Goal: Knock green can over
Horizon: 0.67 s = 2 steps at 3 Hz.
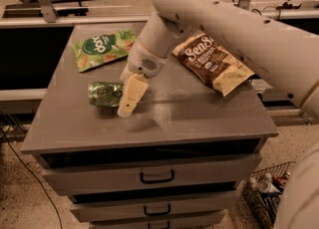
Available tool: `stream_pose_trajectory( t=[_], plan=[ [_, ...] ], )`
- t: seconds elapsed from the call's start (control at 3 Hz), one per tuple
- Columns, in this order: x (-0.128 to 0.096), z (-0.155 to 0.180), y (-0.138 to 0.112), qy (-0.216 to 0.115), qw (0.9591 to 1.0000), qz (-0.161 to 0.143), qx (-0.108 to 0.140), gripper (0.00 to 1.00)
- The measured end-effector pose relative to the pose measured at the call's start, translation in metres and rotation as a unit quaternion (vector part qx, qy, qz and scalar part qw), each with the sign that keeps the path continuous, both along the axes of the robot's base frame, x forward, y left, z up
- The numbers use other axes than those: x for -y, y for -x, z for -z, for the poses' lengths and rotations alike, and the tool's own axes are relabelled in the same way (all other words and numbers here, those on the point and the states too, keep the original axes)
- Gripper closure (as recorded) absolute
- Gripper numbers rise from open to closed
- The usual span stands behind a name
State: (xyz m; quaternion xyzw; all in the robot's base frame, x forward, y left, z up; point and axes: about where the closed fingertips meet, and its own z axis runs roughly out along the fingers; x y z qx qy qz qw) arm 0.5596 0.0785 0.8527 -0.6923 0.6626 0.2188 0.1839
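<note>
The green can (105, 94) lies on its side on the grey cabinet top (164, 108), left of centre, with its marbled green wall facing up. My gripper (130, 96) hangs from the white arm (209, 19) right beside the can's right end and close above the surface. It seems to touch the can or sit just in front of it. I cannot tell which.
A flat green snack bag (102, 49) lies at the back left. A brown chip bag (214, 63) lies at the back right. Drawers (157, 175) are below the front edge. A wire basket with items (266, 193) stands on the floor at the right.
</note>
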Motion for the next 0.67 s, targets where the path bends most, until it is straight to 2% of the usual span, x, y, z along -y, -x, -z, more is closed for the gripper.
stream_pose_trajectory(
  t=[0.67],
  plan=[
    [-0.0042,-0.009,0.0006,-0.008,0.9998,0.004,0.016,0.0]
  ],
)
